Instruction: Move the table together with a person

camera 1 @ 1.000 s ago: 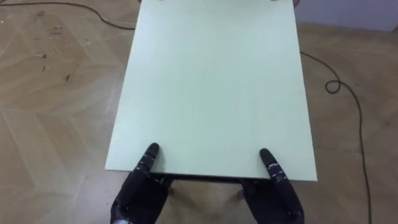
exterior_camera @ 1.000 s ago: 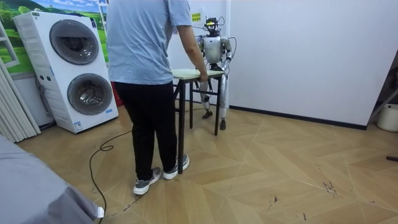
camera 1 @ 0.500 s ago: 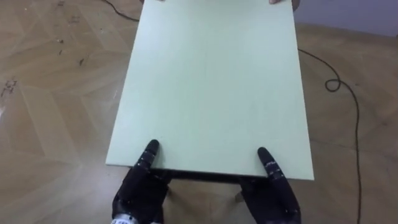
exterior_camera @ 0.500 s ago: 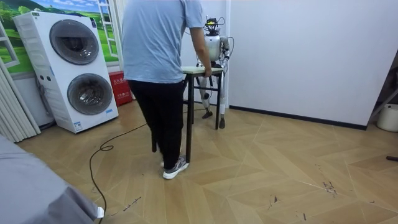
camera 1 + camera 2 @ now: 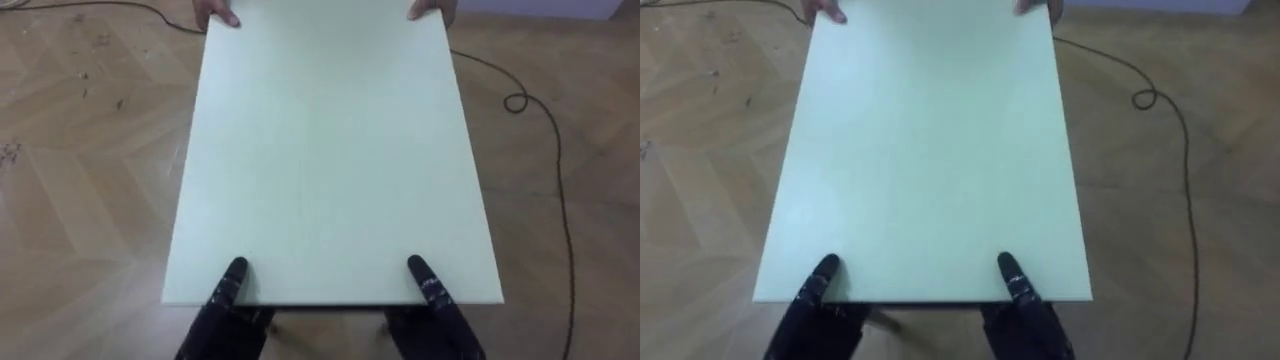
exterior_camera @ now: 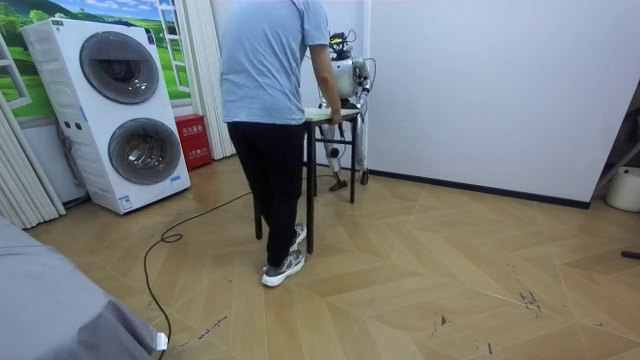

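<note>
Seen from the robot's head, a pale green rectangular table (image 5: 330, 150) is stretching away over a herringbone wood floor (image 5: 80, 150).

- **Robot's left hand:** At the table's near edge, toward its left corner, the left hand (image 5: 232, 300) is pinching the top. The thumb is lying on the surface and the other fingers are going under the edge, out of sight.
- **Robot's right hand:** Toward the near right corner, the right hand (image 5: 432, 305) is gripping the same way.
- **Person:** At the table's far edge, a person's hands (image 5: 215, 12) are holding both corners. In the room view the person (image 6: 270, 90) is standing at one end of the table and the robot is facing them at the other.

The top is looking rigid and smooth, so it will likely be staying flat, though thumbs may be sliding on it. With its dark legs it is probably moderately heavy, the weight being shared. The short edges near the corners seem the soundest places to be holding it.
</note>
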Robot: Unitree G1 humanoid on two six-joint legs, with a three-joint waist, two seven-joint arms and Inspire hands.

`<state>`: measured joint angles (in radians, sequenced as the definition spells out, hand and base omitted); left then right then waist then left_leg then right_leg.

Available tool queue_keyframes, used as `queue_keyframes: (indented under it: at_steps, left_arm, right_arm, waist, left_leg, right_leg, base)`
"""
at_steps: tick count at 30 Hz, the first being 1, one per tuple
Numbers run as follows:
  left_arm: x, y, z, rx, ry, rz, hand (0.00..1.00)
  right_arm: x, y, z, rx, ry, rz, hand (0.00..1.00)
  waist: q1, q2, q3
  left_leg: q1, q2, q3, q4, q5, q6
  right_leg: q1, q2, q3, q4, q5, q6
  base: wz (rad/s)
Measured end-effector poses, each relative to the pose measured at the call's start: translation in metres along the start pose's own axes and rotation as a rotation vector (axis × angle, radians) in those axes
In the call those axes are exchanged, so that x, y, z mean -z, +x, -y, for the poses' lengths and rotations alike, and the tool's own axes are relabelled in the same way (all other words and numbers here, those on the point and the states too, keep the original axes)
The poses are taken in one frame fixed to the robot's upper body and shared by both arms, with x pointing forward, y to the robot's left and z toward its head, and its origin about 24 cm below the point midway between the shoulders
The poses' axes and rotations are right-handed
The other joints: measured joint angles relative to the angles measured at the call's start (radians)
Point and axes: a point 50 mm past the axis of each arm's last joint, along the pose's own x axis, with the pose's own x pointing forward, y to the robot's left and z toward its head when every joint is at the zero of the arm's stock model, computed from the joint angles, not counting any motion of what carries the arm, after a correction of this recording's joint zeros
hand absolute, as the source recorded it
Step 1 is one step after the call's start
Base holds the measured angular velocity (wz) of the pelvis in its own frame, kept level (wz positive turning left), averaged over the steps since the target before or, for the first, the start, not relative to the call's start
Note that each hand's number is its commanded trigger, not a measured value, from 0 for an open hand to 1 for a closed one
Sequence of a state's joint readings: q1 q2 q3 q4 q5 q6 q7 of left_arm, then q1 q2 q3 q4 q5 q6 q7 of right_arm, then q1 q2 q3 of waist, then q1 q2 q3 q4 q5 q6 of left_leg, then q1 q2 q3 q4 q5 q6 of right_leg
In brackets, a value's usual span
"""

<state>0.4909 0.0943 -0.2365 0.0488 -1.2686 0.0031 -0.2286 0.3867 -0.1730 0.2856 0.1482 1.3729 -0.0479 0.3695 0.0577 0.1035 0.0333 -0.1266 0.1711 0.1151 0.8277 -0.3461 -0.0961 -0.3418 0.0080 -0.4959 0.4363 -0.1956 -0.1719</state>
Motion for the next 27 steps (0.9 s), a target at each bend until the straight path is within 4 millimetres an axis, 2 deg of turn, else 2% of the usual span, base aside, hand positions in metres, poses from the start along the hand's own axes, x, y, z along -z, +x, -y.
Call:
queue_keyframes:
  at_steps: [1, 2, 3, 4, 5, 6, 7, 9, 10, 12, 13, 14, 15, 16, 17, 18, 19, 20, 21, 22, 23, 24, 25, 27]
  left_arm:
    - [-0.001, 0.002, 0.001, 0.008, 0.004, 0.001, 1.0]
    - [-0.004, 0.007, 0.005, 0.024, 0.013, 0.002, 1.0]
    - [-0.007, 0.013, 0.01, 0.039, 0.027, 0.008, 1.0]
    - [-0.008, 0.016, 0.012, 0.044, 0.029, 0.012, 1.0]
    - [-0.01, 0.022, 0.016, 0.049, 0.032, 0.022, 1.0]
    - [-0.012, 0.026, 0.02, 0.052, 0.032, 0.028, 1.0]
    - [-0.012, 0.028, 0.022, 0.052, 0.033, 0.03, 1.0]
    - [-0.011, 0.034, 0.026, 0.046, 0.031, 0.029, 1.0]
    - [-0.011, 0.034, 0.025, 0.043, 0.031, 0.027, 1.0]
    - [-0.009, 0.033, 0.021, 0.022, 0.029, 0.021, 1.0]
    - [-0.009, 0.033, 0.018, 0.013, 0.029, 0.019, 1.0]
    - [-0.008, 0.033, 0.015, 0.0, 0.03, 0.014, 1.0]
    - [-0.007, 0.031, 0.013, -0.008, 0.031, 0.012, 1.0]
    - [-0.007, 0.031, 0.013, -0.009, 0.03, 0.011, 1.0]
    - [-0.006, 0.031, 0.012, -0.014, 0.03, 0.007, 1.0]
    - [-0.006, 0.032, 0.011, -0.017, 0.031, 0.005, 1.0]
    - [-0.005, 0.032, 0.011, -0.021, 0.031, 0.001, 1.0]
    - [-0.003, 0.032, 0.011, -0.022, 0.042, -0.012, 1.0]
    - [-0.003, 0.032, 0.011, -0.022, 0.052, -0.015, 1.0]
    - [-0.003, 0.032, 0.011, -0.022, 0.055, -0.015, 1.0]
    - [-0.004, 0.031, 0.01, -0.026, 0.057, -0.013, 1.0]
    - [-0.004, 0.03, 0.009, -0.029, 0.056, -0.011, 1.0]
    - [-0.005, 0.029, 0.008, -0.034, 0.055, -0.007, 1.0]
    - [-0.006, 0.03, 0.009, -0.031, 0.058, -0.002, 1.0]
  right_arm:
    - [0.0, 0.001, -0.001, -0.003, 0.001, 0.004, 1.0]
    - [-0.001, 0.002, -0.002, -0.007, 0.004, 0.013, 1.0]
    - [-0.002, 0.007, -0.005, -0.015, 0.012, 0.021, 1.0]
    - [-0.002, 0.009, -0.006, -0.019, 0.016, 0.027, 1.0]
    - [-0.005, 0.015, -0.01, -0.026, 0.011, 0.037, 1.0]
    - [-0.008, 0.019, -0.012, -0.028, 0.006, 0.044, 1.0]
    - [-0.008, 0.021, -0.013, -0.029, 0.006, 0.047, 1.0]
    - [-0.012, 0.022, -0.013, -0.03, 0.004, 0.062, 1.0]
    - [-0.012, 0.021, -0.013, -0.027, 0.003, 0.061, 1.0]
    - [-0.01, 0.018, -0.008, -0.006, 0.01, 0.053, 1.0]
    - [-0.009, 0.017, -0.006, 0.003, 0.012, 0.049, 1.0]
    - [-0.007, 0.016, -0.003, 0.018, 0.016, 0.039, 1.0]
    - [-0.006, 0.014, -0.001, 0.029, 0.022, 0.033, 1.0]
    - [-0.004, 0.014, 0.0, 0.032, 0.026, 0.028, 1.0]
    - [-0.005, 0.012, 0.001, 0.041, 0.033, 0.035, 1.0]
    - [-0.005, 0.012, 0.002, 0.045, 0.038, 0.027, 1.0]
    - [-0.005, 0.01, 0.003, 0.051, 0.04, 0.026, 1.0]
    - [-0.005, 0.006, 0.006, 0.062, 0.05, 0.03, 1.0]
    - [-0.004, 0.003, 0.008, 0.067, 0.058, 0.03, 1.0]
    - [-0.003, 0.003, 0.008, 0.069, 0.061, 0.029, 1.0]
    - [-0.002, 0.002, 0.008, 0.069, 0.063, 0.024, 1.0]
    - [-0.001, 0.003, 0.008, 0.069, 0.063, 0.022, 1.0]
    - [0.001, 0.003, 0.008, 0.071, 0.064, 0.018, 1.0]
    - [0.003, 0.005, 0.006, 0.065, 0.062, 0.018, 1.0]
  waist:
    - [-0.006, -0.003, -0.0004]
    - [-0.019, -0.009, -0.0007]
    - [-0.024, -0.017, -0.001]
    - [-0.025, -0.018, -0.001]
    - [-0.026, -0.017, -0.0013]
    - [-0.027, -0.017, -0.0013]
    - [-0.028, -0.018, -0.0014]
    - [-0.041, -0.022, -0.0035]
    - [-0.046, -0.024, -0.0046]
    - [-0.054, -0.04, -0.0129]
    - [-0.053, -0.045, -0.0153]
    - [-0.052, -0.055, -0.021]
    - [-0.055, -0.066, -0.0261]
    - [-0.059, -0.071, -0.0251]
    - [-0.07, -0.077, -0.0225]
    - [-0.082, -0.077, -0.0193]
    - [-0.084, -0.074, -0.0177]
    - [-0.087, -0.068, -0.0168]
    - [-0.083, -0.074, -0.0196]
    - [-0.081, -0.076, -0.0196]
    - [-0.076, -0.077, -0.0189]
    - [-0.075, -0.077, -0.0189]
    - [-0.071, -0.08, -0.0172]
    - [-0.048, -0.085, -0.0151]
  left_leg:
    - [0.024, -0.015, -0.013, -0.031, 0.001, -0.002]
    - [0.067, -0.028, -0.028, -0.105, -0.012, -0.001]
    - [0.097, -0.03, -0.036, -0.188, -0.056, -0.002]
    - [0.103, -0.03, -0.036, -0.223, -0.077, -0.002]
    - [0.105, -0.033, -0.036, -0.271, -0.111, 0.006]
    - [0.101, -0.046, -0.036, -0.311, -0.132, 0.024]
    - [0.098, -0.048, -0.035, -0.332, -0.138, 0.034]
    - [0.075, -0.085, -0.032, -0.381, -0.132, 0.051]
    - [0.072, -0.096, -0.033, -0.383, -0.128, 0.059]
    - [0.067, -0.141, -0.024, -0.393, -0.105, 0.099]
    - [0.071, -0.15, -0.02, -0.401, -0.098, 0.11]
    - [0.073, -0.166, -0.007, -0.408, -0.09, 0.124]
    - [0.073, -0.181, -0.001, -0.416, -0.081, 0.14]
    - [0.073, -0.188, 0.001, -0.417, -0.077, 0.148]
    - [0.07, -0.196, 0.007, -0.417, -0.068, 0.164]
    - [0.067, -0.191, 0.038, -0.417, -0.057, 0.173]
    - [0.067, -0.178, 0.064, -0.417, -0.053, 0.172]
    - [0.069, -0.156, 0.105, -0.424, -0.043, 0.167]
    - [0.07, -0.148, 0.13, -0.449, -0.022, 0.165]
    - [0.072, -0.148, 0.135, -0.463, -0.012, 0.165]
    - [0.077, -0.148, 0.135, -0.485, 0.003, 0.163]
    - [0.081, -0.148, 0.135, -0.489, 0.006, 0.162]
    - [0.087, -0.148, 0.134, -0.491, 0.008, 0.159]
    - [0.086, -0.153, 0.135, -0.497, 0.011, 0.152]
  right_leg:
    - [-0.009, -0.003, -0.009, -0.001, 0.005, -0.002]
    - [-0.029, -0.006, -0.026, -0.006, 0.021, -0.008]
    - [-0.051, -0.007, -0.033, -0.011, 0.038, -0.013]
    - [-0.063, -0.008, -0.038, -0.014, 0.049, -0.016]
    - [-0.082, -0.01, -0.045, -0.028, 0.077, -0.023]
    - [-0.098, -0.011, -0.048, -0.047, 0.109, -0.028]
    - [-0.102, -0.013, -0.05, -0.06, 0.126, -0.029]
    - [-0.113, -0.045, -0.053, -0.105, 0.192, -0.024]
    - [-0.113, -0.051, -0.048, -0.113, 0.206, -0.022]
    - [-0.105, -0.077, -0.028, -0.153, 0.266, -0.019]
    - [-0.101, -0.082, -0.021, -0.164, 0.281, -0.017]
    - [-0.096, -0.086, 0.009, -0.187, 0.315, -0.008]
    - [-0.094, -0.088, 0.058, -0.208, 0.353, 0.006]
    - [-0.09, -0.09, 0.083, -0.219, 0.372, 0.017]
    - [-0.08, -0.092, 0.14, -0.235, 0.407, 0.053]
    - [-0.08, -0.097, 0.179, -0.223, 0.427, 0.103]
    - [-0.081, -0.103, 0.188, -0.185, 0.397, 0.132]
    - [-0.081, -0.124, 0.189, -0.06, 0.287, 0.164]
    - [-0.07, -0.15, 0.195, 0.06, 0.182, 0.178]
    - [-0.054, -0.164, 0.196, 0.104, 0.139, 0.177]
    - [-0.007, -0.181, 0.207, 0.154, 0.071, 0.187]
    - [0.02, -0.184, 0.218, 0.16, 0.048, 0.194]
    - [0.068, -0.183, 0.237, 0.139, 0.017, 0.21]
    - [0.092, -0.162, 0.22, 0.069, 0.014, 0.214]
  base:
    - [0.36]
    - [0.42]
    - [0.32]
    - [0.1]
    - [0.0]
    - [0.0]
    - [0.16]
    - [0.24]
    - [0.11]
    - [0.0]
    - [0.0]
    - [0.0]
    - [0.06]
    - [0.21]
    - [0.34]
    - [0.36]
    - [0.38]
    - [0.37]
    - [0.33]
    - [0.16]
    - [0.03]
    - [0.0]
    - [0.0]
    - [-0.15]
